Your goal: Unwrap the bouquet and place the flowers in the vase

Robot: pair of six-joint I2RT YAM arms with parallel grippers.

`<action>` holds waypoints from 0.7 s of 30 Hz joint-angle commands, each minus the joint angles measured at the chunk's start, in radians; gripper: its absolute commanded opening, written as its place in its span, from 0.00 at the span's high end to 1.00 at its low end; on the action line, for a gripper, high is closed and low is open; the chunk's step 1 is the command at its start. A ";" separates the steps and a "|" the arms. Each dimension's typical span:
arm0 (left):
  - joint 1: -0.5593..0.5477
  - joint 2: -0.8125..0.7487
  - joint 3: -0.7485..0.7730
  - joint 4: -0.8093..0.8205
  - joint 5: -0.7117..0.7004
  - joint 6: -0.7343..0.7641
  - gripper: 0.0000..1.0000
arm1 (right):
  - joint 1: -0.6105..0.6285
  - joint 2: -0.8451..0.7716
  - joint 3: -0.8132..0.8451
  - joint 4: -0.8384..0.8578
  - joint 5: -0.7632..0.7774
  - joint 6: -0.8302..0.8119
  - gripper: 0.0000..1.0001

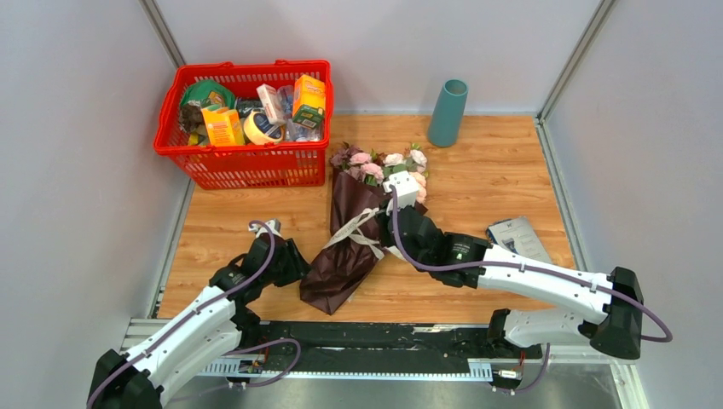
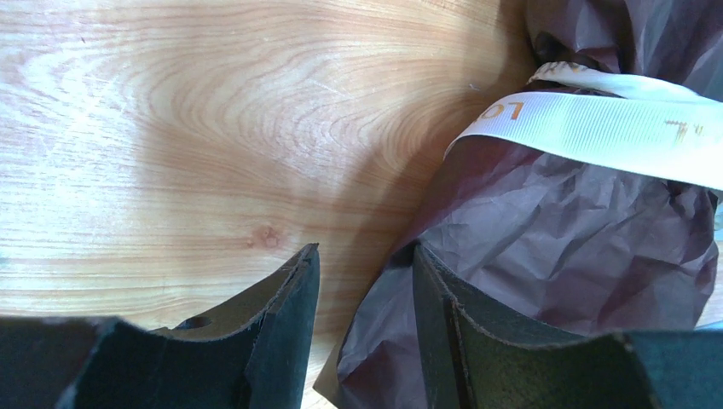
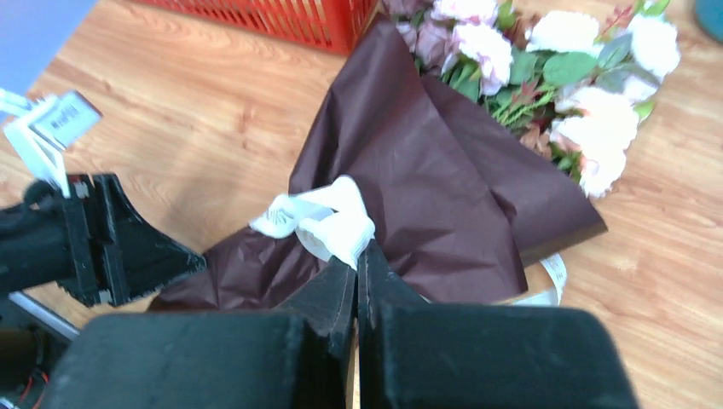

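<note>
Status from my end: bouquet (image 1: 349,247) lies flat on the bench (image 1: 486,183), centre of the top frame, on a diagonal, with blooms to the upper right and the wrapped butt end to the lower left. Dark burgundy paper (image 3: 426,170) is still around the stems, nothing unwrapped. Flowers (image 1: 384,164), pink, cream and mauve, fan out of the open end, just beside the near wall of the red basket (image 1: 256,170). The basket sits upper left, packed with boxes and packets. Right fingers (image 3: 360,268) are clenched tight, tips together right on the cream ribbon (image 3: 320,217) at the wrap's waist. In the right wrist view a loop of it stands up off the tips, so I read that as pinching the ribbon. Left fingers (image 2: 300,294) are released, spread apart, low at the butt end. In the left wrist view one sits over bare wood and the other on the crinkled paper, with the paper's edge in the gap between them. Gripping nothing. A ribbon band with gold lettering crosses the upper right of that view. Vase (image 1: 448,112) stands upright at the upper right of the top frame, at the back edge of the bench, well apart from the bouquet, mouth up. Flat grey packet (image 1: 517,237) lies at the right of the frame, near the right arm.
</note>
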 commanded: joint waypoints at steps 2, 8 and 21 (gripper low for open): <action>-0.003 -0.006 0.004 0.045 0.018 -0.027 0.48 | -0.004 -0.028 0.028 0.241 0.051 -0.134 1.00; -0.001 -0.072 0.100 -0.001 -0.008 0.021 0.47 | -0.004 0.018 0.004 0.257 -0.003 -0.134 0.97; -0.003 0.033 0.329 0.121 0.014 0.389 0.46 | -0.041 0.096 -0.024 0.519 -0.147 -0.268 0.81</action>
